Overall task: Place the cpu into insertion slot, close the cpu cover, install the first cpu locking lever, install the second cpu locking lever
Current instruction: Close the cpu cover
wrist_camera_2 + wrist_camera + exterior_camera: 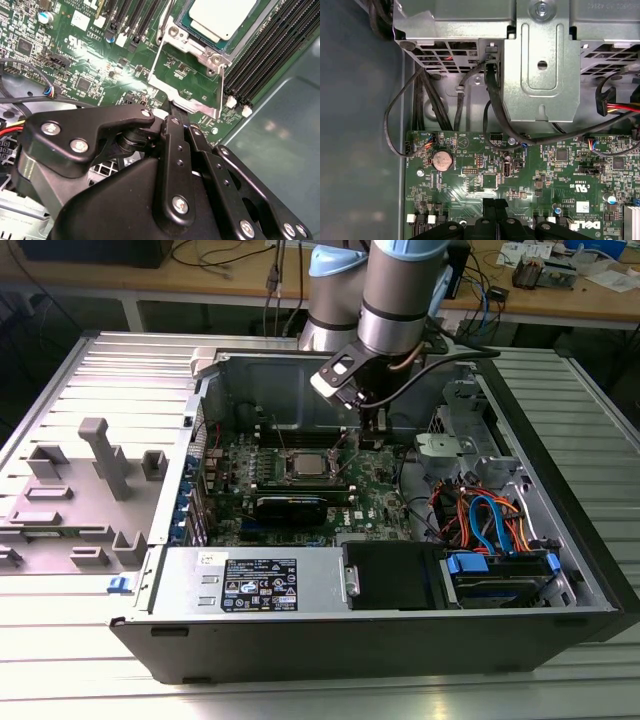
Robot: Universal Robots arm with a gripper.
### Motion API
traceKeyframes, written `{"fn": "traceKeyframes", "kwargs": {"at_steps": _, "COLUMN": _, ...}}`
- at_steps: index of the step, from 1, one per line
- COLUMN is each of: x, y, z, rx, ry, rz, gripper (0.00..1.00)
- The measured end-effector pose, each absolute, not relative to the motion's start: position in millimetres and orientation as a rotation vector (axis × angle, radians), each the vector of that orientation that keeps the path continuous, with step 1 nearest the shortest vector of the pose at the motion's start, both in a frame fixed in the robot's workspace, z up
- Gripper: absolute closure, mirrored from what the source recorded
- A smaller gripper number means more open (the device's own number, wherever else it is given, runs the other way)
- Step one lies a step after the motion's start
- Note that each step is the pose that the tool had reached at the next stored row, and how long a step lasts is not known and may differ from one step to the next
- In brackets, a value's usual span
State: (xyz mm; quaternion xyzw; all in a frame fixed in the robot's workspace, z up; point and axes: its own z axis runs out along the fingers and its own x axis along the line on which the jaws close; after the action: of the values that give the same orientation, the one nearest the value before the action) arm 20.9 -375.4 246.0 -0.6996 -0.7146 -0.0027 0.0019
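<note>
The cpu [222, 17], a flat square chip with a pale metal top, lies in the insertion slot [172, 32] on the green motherboard [80, 60]. The cpu cover [192, 104], a thin silver frame with a square window, is swung open and lies beside the slot towards my gripper, with green board showing through the window. My gripper [175, 111] is shut, its black tips right at the cover's free edge. In the exterior view the gripper [372, 430] hangs just to the right of the cpu [305, 462]. In the first wrist view the gripper [495, 207] hovers over the motherboard.
Long black memory slots [265, 55] run beside the socket. A metal drive cage [540, 65] with black cables stands past the board's edge. Coloured cables [480, 515] and a power supply [255, 585] fill the case's near side. A grey fixture [95, 480] lies outside the case.
</note>
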Motion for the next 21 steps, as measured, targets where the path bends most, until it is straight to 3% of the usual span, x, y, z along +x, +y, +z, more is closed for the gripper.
{"fn": "traceKeyframes", "kwargs": {"at_steps": 21, "x": 12.9, "y": -375.4, "z": 246.0, "rx": -2.195, "ry": -2.242, "rz": -0.008, "gripper": 0.89}}
